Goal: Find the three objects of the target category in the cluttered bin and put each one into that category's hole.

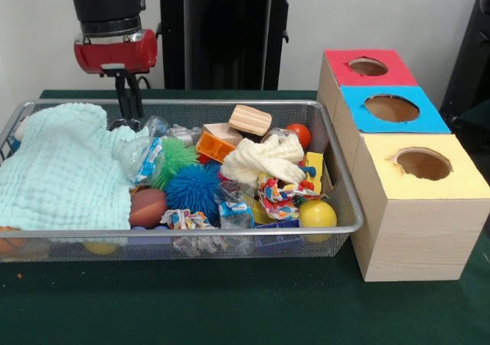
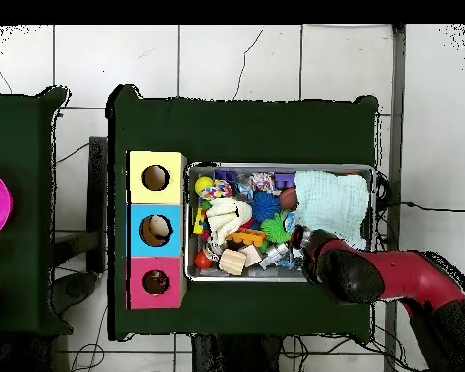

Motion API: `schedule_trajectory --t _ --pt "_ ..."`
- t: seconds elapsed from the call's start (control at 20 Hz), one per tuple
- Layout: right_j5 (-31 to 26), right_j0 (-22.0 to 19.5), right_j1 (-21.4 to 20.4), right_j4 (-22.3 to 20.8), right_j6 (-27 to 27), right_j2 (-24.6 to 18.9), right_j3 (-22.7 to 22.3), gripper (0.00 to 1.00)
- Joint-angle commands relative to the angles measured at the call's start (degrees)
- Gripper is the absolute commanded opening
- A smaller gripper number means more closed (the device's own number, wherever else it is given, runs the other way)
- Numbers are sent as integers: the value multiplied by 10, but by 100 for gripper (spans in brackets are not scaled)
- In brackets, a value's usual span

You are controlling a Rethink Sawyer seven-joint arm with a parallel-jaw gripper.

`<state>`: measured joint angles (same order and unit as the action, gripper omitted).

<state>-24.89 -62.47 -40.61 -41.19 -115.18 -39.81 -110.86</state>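
The wire mesh bin (image 1: 230,231) is full of clutter; it also shows in the overhead view (image 2: 275,166). No plush animal shows plainly. A small orange patch (image 1: 9,245) peeks out under the cloth at the bin's front left corner; I cannot tell what it is. My gripper (image 1: 129,109) hangs at the bin's far left rim, just beyond the cloth, and holds nothing I can see. In the overhead view it shows beside the cloth. The red-surround hole (image 1: 368,66) is on the farthest wooden box and looks dark in the overhead view (image 2: 156,282).
A mint green cloth (image 1: 65,169) covers the bin's left half. Spiky blue (image 1: 193,189) and green balls, a cream rope knot (image 1: 264,160), a wooden block (image 1: 250,119) and yellow balls fill the rest. The blue hole (image 2: 157,231) holds something pale. The yellow hole (image 1: 423,164) is nearest.
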Motion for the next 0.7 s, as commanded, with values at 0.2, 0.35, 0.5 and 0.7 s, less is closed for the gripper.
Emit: schedule_trajectory --t 0.2,0.35,0.5,0.7 --pt "-33 10 -47 -26 97 -34 -29 0" --pt "-51 19 -70 -16 80 -22 -46 0" --pt "-44 15 -67 -9 73 -27 -49 0" --pt "-42 17 -67 -6 67 -25 -49 0"
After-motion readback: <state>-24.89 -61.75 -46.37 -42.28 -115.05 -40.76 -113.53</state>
